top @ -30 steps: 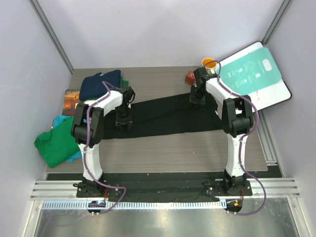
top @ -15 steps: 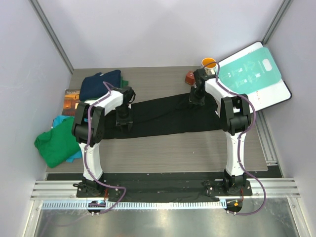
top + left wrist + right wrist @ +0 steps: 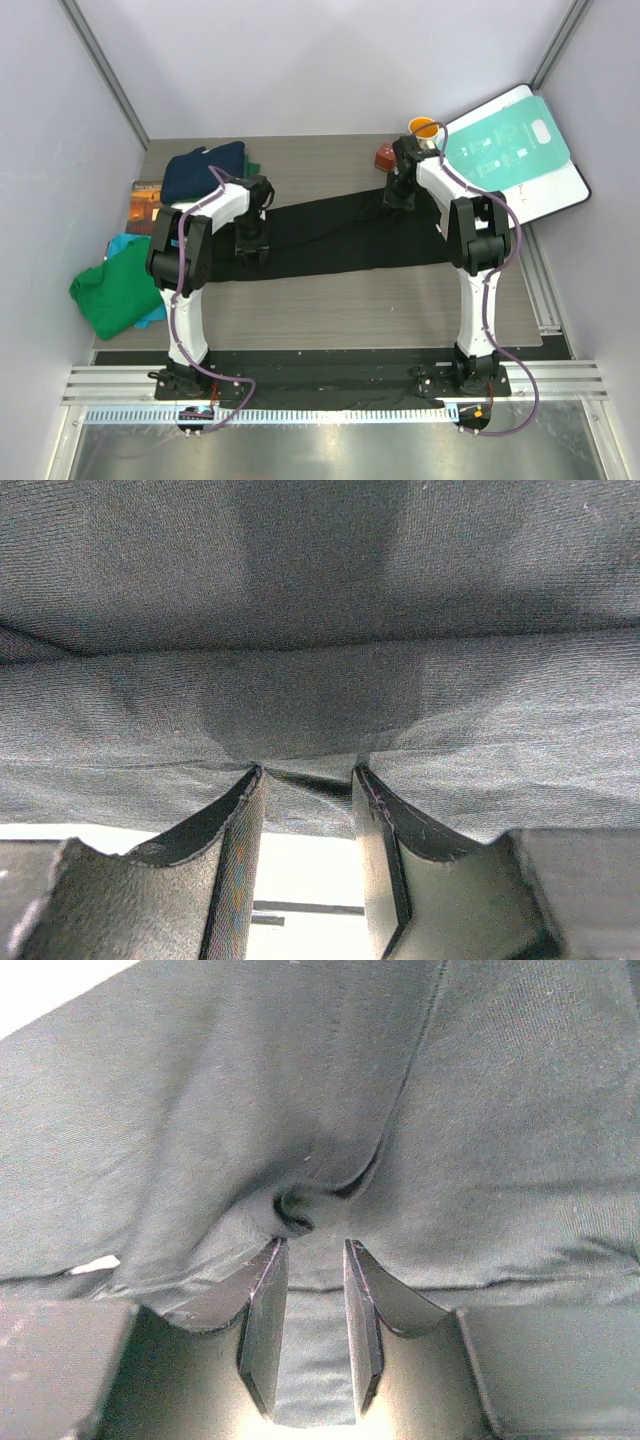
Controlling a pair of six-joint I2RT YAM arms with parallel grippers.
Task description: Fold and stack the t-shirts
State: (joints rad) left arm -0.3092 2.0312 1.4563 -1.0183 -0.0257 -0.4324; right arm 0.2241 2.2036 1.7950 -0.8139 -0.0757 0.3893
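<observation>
The black t-shirt [image 3: 340,235] lies as a long strip across the middle of the table; its rose print is hidden. My left gripper [image 3: 250,250] is down on the strip's left part. In the left wrist view its jaws [image 3: 308,772] stand a little apart with the cloth beneath the tips. My right gripper [image 3: 397,197] is over the strip's right part. In the right wrist view its jaws [image 3: 315,1242] are part open with no cloth between them. A navy t-shirt [image 3: 200,170], a green one [image 3: 110,290] and a teal one [image 3: 120,243] lie at the left.
A teal-and-white board [image 3: 515,150] leans at the back right. An orange cup [image 3: 423,127] and a small red-brown object [image 3: 384,156] sit behind the right gripper. A brown picture book [image 3: 143,200] lies at the left edge. Walls close in on three sides.
Almost nothing has moved. The right gripper has crept slightly towards the back; the left arm stays where it was.
</observation>
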